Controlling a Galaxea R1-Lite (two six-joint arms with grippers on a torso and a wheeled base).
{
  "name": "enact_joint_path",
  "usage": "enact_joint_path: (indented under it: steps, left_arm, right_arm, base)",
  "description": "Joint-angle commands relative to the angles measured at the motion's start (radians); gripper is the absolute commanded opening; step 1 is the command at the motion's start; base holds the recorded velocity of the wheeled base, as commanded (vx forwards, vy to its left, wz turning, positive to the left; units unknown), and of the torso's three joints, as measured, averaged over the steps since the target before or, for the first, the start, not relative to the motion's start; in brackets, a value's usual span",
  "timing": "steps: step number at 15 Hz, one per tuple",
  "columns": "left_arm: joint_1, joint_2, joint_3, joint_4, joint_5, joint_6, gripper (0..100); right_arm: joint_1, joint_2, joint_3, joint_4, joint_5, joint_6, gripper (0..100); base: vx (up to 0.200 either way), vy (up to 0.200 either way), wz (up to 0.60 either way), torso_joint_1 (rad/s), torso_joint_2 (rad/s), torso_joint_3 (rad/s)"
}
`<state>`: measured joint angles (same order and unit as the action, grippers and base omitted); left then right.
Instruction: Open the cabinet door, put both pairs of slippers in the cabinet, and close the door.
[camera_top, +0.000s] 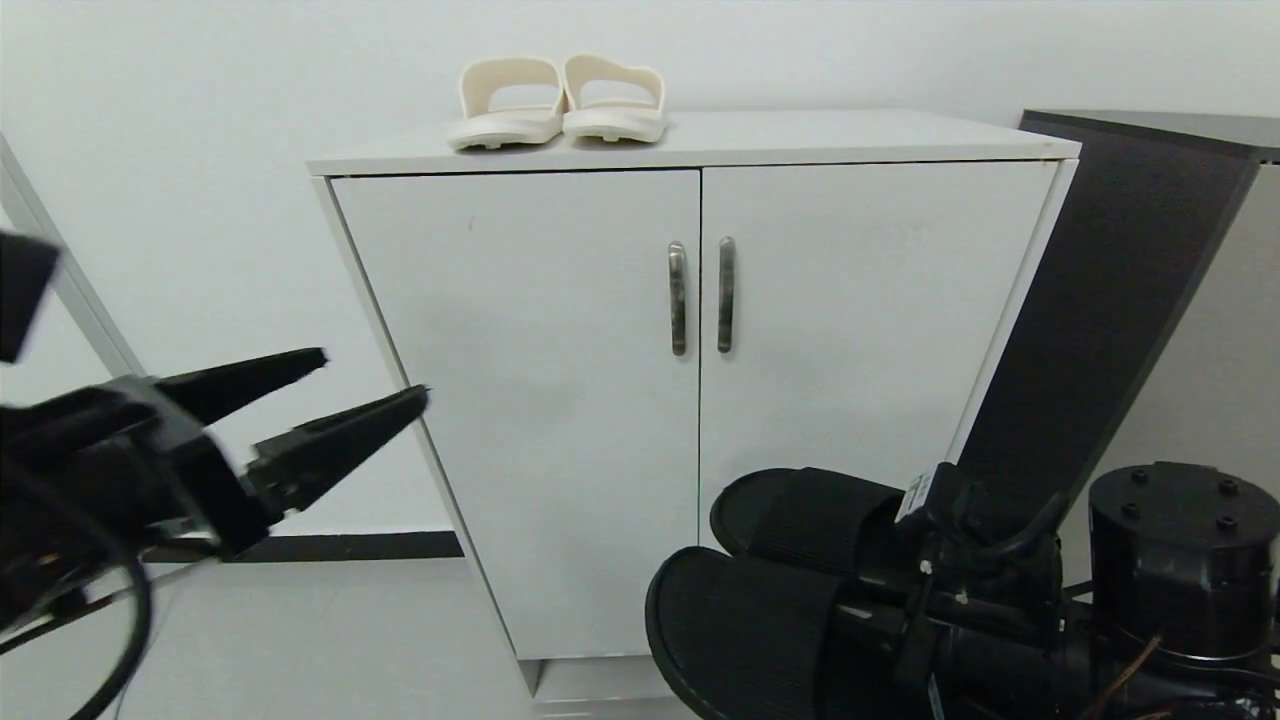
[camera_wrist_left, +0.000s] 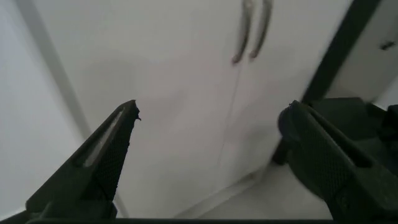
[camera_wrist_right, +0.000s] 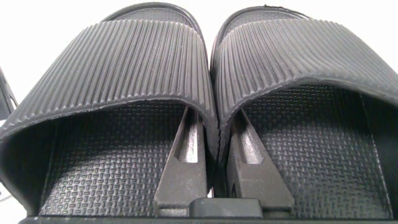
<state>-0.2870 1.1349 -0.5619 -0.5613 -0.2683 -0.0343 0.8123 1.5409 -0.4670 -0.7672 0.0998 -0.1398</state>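
**Doors shut, black pair clamped in the right gripper, cream pair on top**

On your far left, the left gripper (camera_top: 375, 375) hangs in the air beside the cabinet's left edge, about level with the middle of the doors. Its jaws stand wide apart with nothing between them. In the left wrist view you see past its two fingers (camera_wrist_left: 112, 155) to the white door fronts and the pair of handles beyond. Behind this gripper, a dark baseboard (camera_top: 350, 546) runs along the foot of the white wall (camera_top: 180, 150).

Next comes the white cabinet (camera_top: 850, 135), standing on the pale floor (camera_top: 320, 640) against that wall. Its left door (camera_top: 520, 400) is closed flush. The cream slippers (camera_top: 556, 102) sit side by side on the cabinet top, above the left door and near the front edge, with their heels facing you.

At the centre seam, the left handle (camera_top: 677, 298) and right handle (camera_top: 725, 295) are upright metal bars just beside each other, one on each door. Neither gripper touches them. The right door (camera_top: 860, 330) is closed as well.

Low on your right, the black slippers (camera_top: 760, 620) are held off the floor in front of the lower part of the right door, toes pointing towards the cabinet. You cannot tell whether they touch the door. The right gripper (camera_wrist_right: 214, 124) has one finger inside each slipper, under the ribbed straps, and its jaws are clamped on the two adjoining inner sides, pressing the pair together.

Furthest right, a dark unit (camera_top: 1100, 300) stands right beside the cabinet's right side.
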Motion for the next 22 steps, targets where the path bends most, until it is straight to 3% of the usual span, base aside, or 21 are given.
enact_joint_path:
  steps: [1,2,4,5,8,11,14,16,19,22]
  left_arm:
    - [-0.144,0.267,-0.171,-0.040,-0.005,-0.012,100]
    - [-0.172,0.319,-0.222,-0.055,-0.006,-0.023,100]
    - [-0.238,0.408,-0.317,-0.085,-0.023,-0.079,100]
    - [-0.276,0.442,-0.368,-0.083,-0.022,-0.113,100]
    - [-0.362,0.508,-0.481,-0.057,-0.057,-0.170,100]
    - [-0.366,0.572,-0.578,0.047,-0.098,-0.184,100]
    - [-0.359,0.592,-0.641,0.050,-0.186,-0.288,100]
    - [-0.342,0.625,-0.676,0.047,-0.195,-0.311,100]
    - [-0.310,0.668,-0.713,0.047,-0.184,-0.311,100]
    - [-0.302,0.691,-0.720,0.037,-0.132,-0.311,100]
  right_arm:
    - [-0.001,0.001,0.002,0.000,0.000,0.000,0]
    - [-0.001,0.002,0.002,0.000,0.000,0.000,0]
    - [-0.001,0.004,0.001,0.000,0.000,0.000,0]
    - [-0.001,0.008,0.001,0.000,0.000,0.002,0]
    - [-0.001,0.010,0.001,0.000,0.000,0.002,0]
    - [-0.002,0.010,0.004,0.000,-0.002,0.002,0]
    - [-0.002,0.010,0.005,0.000,-0.002,0.000,0]
    - [-0.002,0.010,0.007,0.000,-0.002,0.000,0]
    - [-0.002,0.013,0.008,0.002,-0.002,-0.001,0]
    - [-0.002,0.018,0.011,0.000,-0.002,-0.001,0]
  base:
    - [0.000,0.000,0.00,0.000,0.00,0.000]
    - [0.000,0.000,0.00,0.000,0.00,0.000]
    - [0.000,0.000,0.00,0.000,0.00,0.000]
    - [0.000,0.000,0.00,0.000,0.00,0.000]
    - [0.000,0.000,0.00,0.000,0.00,0.000]
    - [0.000,0.000,0.00,0.000,0.00,0.000]
    - [0.000,0.000,0.00,0.000,0.00,0.000]
    - [0.000,0.000,0.00,0.000,0.00,0.000]
    - [0.000,0.000,0.00,0.000,0.00,0.000]
    - [0.000,0.000,0.00,0.000,0.00,0.000]
